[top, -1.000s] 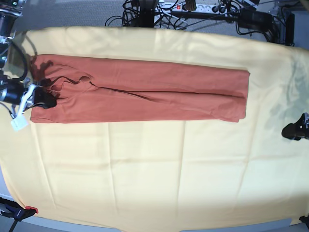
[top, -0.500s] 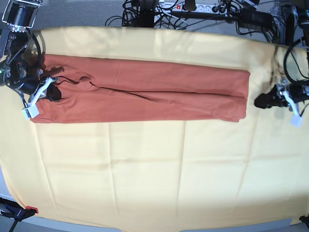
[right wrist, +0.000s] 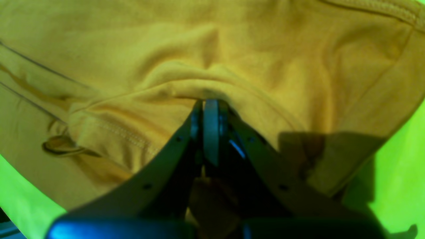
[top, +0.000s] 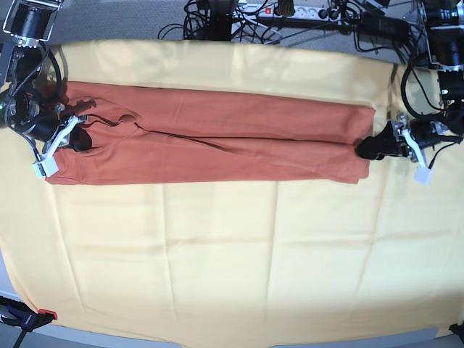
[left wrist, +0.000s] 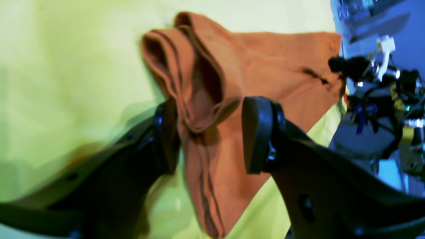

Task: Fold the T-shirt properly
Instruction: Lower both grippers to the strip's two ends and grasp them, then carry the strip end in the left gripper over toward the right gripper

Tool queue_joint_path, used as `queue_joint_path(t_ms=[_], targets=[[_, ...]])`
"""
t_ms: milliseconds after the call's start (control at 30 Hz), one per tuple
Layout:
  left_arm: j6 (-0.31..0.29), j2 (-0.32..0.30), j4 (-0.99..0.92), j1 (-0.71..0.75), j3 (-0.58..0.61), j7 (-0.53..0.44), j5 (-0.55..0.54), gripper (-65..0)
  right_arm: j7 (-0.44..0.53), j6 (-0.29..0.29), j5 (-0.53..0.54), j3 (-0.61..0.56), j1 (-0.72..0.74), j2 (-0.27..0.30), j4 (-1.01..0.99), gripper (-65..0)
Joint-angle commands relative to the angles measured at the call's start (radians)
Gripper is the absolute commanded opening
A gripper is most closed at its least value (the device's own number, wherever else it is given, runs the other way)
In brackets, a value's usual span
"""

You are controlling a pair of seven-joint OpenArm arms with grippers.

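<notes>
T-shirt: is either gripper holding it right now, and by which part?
The right gripper is shut on a fold of the T-shirt at its collar end. The left gripper is open, straddling the hem-end edge, not gripping.

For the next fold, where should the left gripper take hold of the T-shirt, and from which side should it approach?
Probably the hem end of the T-shirt, at its middle, where the folded layers bunch into a raised ridge. The open left gripper already straddles that ridge, so it could come in from beyond the hem, low along the yellow cloth. The right gripper is shut on the collar end.
</notes>
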Motion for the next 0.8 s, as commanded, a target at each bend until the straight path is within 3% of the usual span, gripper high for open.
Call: queue_joint_path(t_ms=[0,133,533,600,667,700,767], targets=[[0.007,0.014,0.005,0.001,0.03,0.032,-0.017,-33.3,-0.003,0.001,-0.005,0.006,0.008,0.02,0.011,-65.0],[0.007,0.016,0.005,0.001,0.083,0.032,-0.017,-33.3,-0.003,0.001,-0.005,0.006,0.008,0.02,0.011,-65.0],[0.007,0.055,0.005,0.001,0.084,0.032,-0.017,-34.4,-0.003,0.001,-0.004,0.006,0.008,0.02,0.011,-65.0],[0.007,0.061,0.005,0.001,0.084,0.032,-0.017,-43.7,-0.003,0.001,-0.004,0.006,0.008,0.02,0.011,-65.0],[0.007,0.059,0.005,-0.002,0.083,0.032,-0.017,-61.5,-0.003,0.001,-0.004,0.006,0.008,0.02,0.011,-65.0],[0.007,0.056,0.005,-0.003,0.082,0.032,-0.017,-65.0,-0.003,0.001,-0.004,0.006,0.008,0.02,0.011,-65.0],[0.007,0.047,0.005,-0.014,0.082,0.033,-0.017,-65.0,-0.003,0.001,-0.005,0.006,0.008,0.02,0.011,-65.0]])
